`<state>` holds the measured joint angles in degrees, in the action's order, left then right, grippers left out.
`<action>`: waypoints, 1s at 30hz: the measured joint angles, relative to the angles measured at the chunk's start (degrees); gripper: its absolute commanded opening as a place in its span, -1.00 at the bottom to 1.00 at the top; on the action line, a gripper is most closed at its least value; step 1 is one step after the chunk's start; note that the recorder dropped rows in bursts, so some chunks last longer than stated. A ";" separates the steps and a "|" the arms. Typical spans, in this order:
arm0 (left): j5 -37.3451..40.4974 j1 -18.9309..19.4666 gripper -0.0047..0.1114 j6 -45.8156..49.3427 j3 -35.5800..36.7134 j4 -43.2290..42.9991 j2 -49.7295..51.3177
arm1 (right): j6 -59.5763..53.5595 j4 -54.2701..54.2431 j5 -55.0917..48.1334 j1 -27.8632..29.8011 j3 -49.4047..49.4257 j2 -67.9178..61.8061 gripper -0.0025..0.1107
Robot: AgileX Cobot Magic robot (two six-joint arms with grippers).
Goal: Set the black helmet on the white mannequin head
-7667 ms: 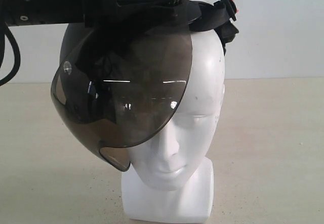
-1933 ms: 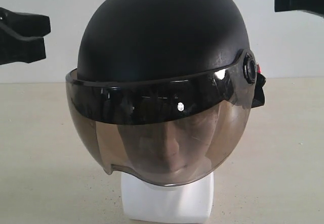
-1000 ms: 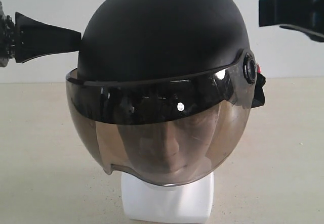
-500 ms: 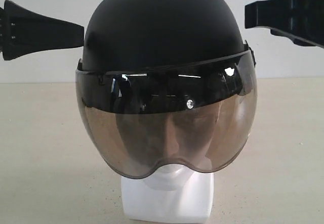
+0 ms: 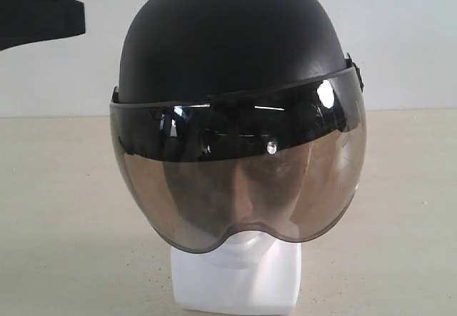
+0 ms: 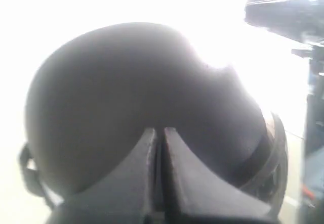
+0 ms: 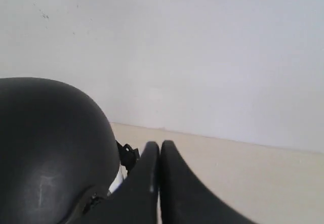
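Observation:
The black helmet (image 5: pixel 228 41) sits slightly tilted on the white mannequin head (image 5: pixel 235 284), its smoky visor (image 5: pixel 243 187) down over the face. Only the chin and neck block show below it. My left gripper (image 5: pixel 75 18) hangs shut and empty at the upper left, a short gap from the shell. In the left wrist view its closed fingertips (image 6: pixel 152 135) point at the helmet's dome (image 6: pixel 126 82). My right gripper (image 7: pixel 159 145) is shut and empty beside the helmet (image 7: pixel 45 148), and it is outside the exterior view.
A beige tabletop (image 5: pixel 400 209) runs back to a plain white wall (image 5: pixel 407 38). The other arm (image 6: pixel 288 6) shows as a dark shape in the left wrist view.
Both grippers have drawn back from the helmet: the left one has moved further left and the right one has left the exterior view. The helmet stays slightly tilted on the head.

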<state>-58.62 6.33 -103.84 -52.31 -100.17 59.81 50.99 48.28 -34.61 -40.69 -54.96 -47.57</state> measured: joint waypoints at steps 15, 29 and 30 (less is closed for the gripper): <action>48.27 0.00 -0.84 1.52 39.24 15.86 -38.72 | 3.61 4.37 33.80 0.00 38.53 25.61 -0.96; 47.68 0.00 -0.84 1.52 39.77 16.47 -40.43 | 3.96 3.57 33.28 0.00 38.66 25.61 -0.96; 47.68 0.00 -0.84 1.52 39.77 16.47 -40.43 | 4.08 3.46 33.28 0.00 38.66 25.69 -0.96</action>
<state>-10.93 6.33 -102.32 -12.54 -83.70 19.39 55.07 51.74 -1.34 -40.69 -16.30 -21.88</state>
